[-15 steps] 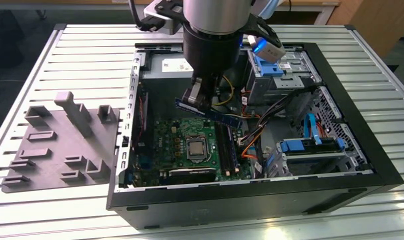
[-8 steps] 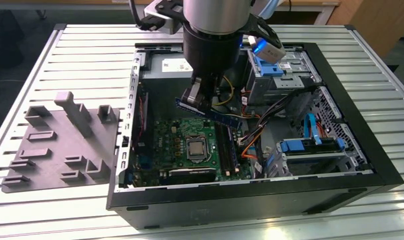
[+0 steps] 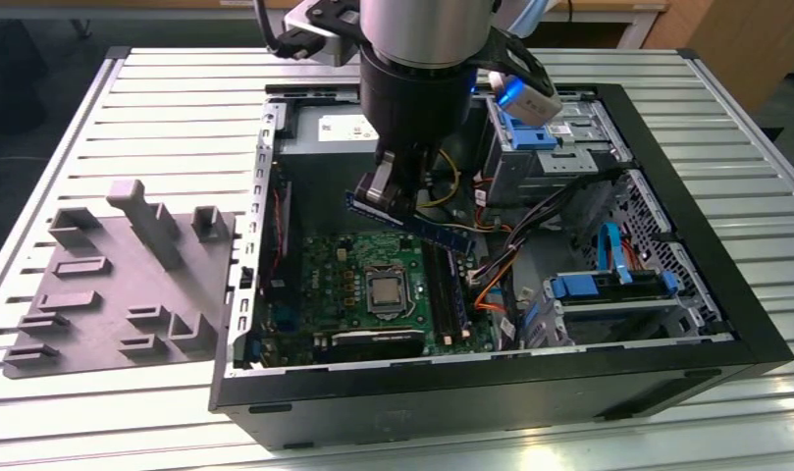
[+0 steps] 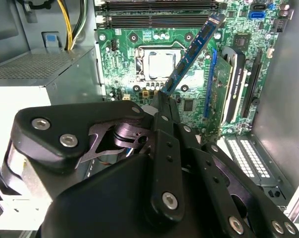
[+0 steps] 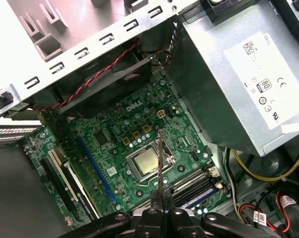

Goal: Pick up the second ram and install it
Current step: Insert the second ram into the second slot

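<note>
While clenching second ram (image 3: 430, 232) by one end in hand (image 3: 384, 196), hovers over motherboard (image 3: 331, 275); held tilted, clear of slots (image 4: 154, 20).

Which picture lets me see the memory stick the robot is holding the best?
The second wrist view: the second ram shows its long flat face, sticking out from the pincer. The exterior view shows it tilted above the motherboard. The first wrist view sees it edge-on, a thin line.
</note>
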{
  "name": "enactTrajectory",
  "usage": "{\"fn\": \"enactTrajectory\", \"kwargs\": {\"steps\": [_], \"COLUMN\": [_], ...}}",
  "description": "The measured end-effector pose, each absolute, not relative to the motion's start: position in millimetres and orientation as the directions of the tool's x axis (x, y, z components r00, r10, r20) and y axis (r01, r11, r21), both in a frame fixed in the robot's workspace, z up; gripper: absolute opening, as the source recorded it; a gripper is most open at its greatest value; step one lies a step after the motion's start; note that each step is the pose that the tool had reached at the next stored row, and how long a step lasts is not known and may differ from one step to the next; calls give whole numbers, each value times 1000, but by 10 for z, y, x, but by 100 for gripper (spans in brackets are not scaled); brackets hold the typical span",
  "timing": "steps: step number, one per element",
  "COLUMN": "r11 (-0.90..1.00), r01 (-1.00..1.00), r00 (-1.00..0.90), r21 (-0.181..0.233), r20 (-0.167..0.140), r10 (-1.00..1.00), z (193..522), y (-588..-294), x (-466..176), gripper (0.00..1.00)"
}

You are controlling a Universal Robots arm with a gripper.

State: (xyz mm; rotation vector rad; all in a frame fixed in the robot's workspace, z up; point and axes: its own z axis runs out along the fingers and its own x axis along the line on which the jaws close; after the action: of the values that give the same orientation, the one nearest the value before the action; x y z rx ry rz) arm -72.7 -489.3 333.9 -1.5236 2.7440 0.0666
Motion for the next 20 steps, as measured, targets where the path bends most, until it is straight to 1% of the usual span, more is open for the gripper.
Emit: {"fn": "enactTrajectory", "kwargs": {"steps": [20], "r11": [571], "r01": [-820], "r00": [-572], "r21": [36], "r20": [-23], "r10": [-820], "z": [3339], "y": [-4893], "x": [-727], "gripper": [11]}}
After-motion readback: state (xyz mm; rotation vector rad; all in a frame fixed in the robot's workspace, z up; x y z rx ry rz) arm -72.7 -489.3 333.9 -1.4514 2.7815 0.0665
